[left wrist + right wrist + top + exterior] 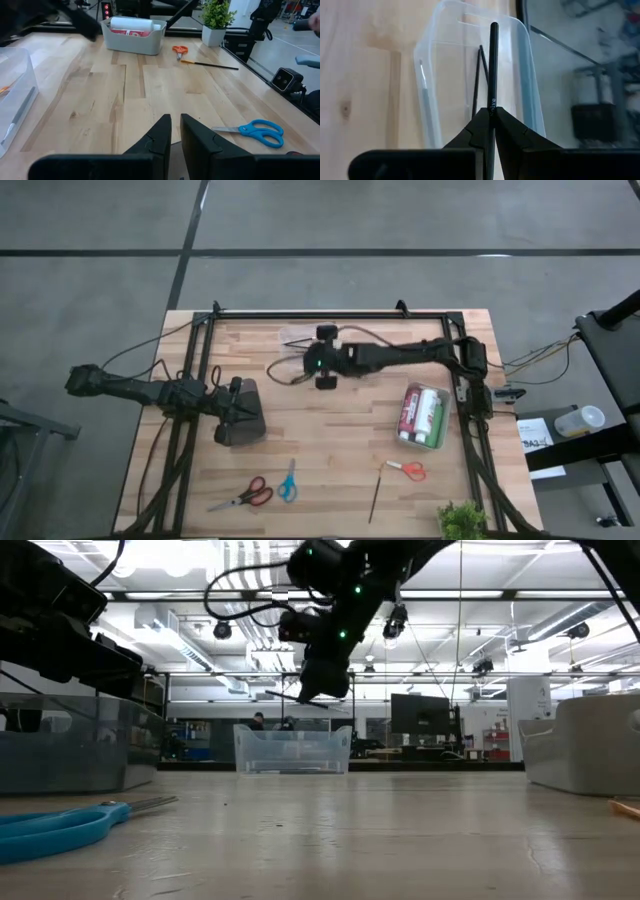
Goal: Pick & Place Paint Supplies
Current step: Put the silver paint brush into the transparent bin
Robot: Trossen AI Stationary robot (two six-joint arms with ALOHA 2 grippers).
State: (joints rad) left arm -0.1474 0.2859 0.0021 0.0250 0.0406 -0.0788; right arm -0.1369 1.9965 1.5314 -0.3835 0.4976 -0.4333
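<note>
1 overhead, 1 table-level, 2 wrist views; shared table [330, 450].
</note>
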